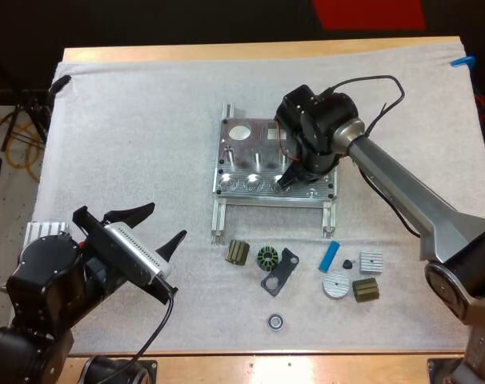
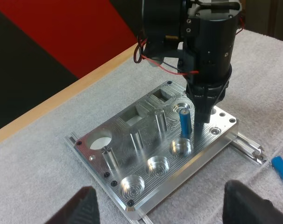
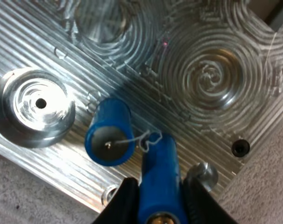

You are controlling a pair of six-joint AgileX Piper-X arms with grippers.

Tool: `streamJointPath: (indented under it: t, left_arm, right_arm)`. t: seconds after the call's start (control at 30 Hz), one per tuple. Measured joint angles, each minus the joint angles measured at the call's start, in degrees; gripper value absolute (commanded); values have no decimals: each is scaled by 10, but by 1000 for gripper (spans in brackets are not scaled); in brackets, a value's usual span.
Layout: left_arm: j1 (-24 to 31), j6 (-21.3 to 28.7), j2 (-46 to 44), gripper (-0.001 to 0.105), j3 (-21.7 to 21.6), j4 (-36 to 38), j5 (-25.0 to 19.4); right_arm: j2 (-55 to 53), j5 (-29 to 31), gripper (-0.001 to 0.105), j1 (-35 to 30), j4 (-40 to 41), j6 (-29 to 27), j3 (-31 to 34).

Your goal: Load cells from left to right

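Blue cell point(image 3: 109, 131) seemingly seated in fixture point(image 1: 250, 140); right gripper point(image 1: 290, 178) pinches another point(image 3: 159, 172), left gripper point(image 1: 166, 222) spread.

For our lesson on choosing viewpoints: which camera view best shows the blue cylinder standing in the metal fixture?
The left wrist view: the blue cylinder shows side-on, upright in the metal fixture. The right wrist view gives its top end; in the high view the right gripper covers it.

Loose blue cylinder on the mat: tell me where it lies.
High view: the loose blue cylinder lies near the fixture's right rail end, just beyond the silver disc.
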Motion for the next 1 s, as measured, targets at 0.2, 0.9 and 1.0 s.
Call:
streamJointPath:
  t: [0.2,0.9,1.0]
  left_arm:
    - [0,0,0,56,0,0,0]
    - [0,0,0,56,0,0,0]
    - [0,0,0,56,0,0,0]
  right_arm:
    - [0,3,0,0,-5,3,0]
    - [7,-29,15,-21,-11,23,0]
    - [7,-29,42,-21,-11,25,0]
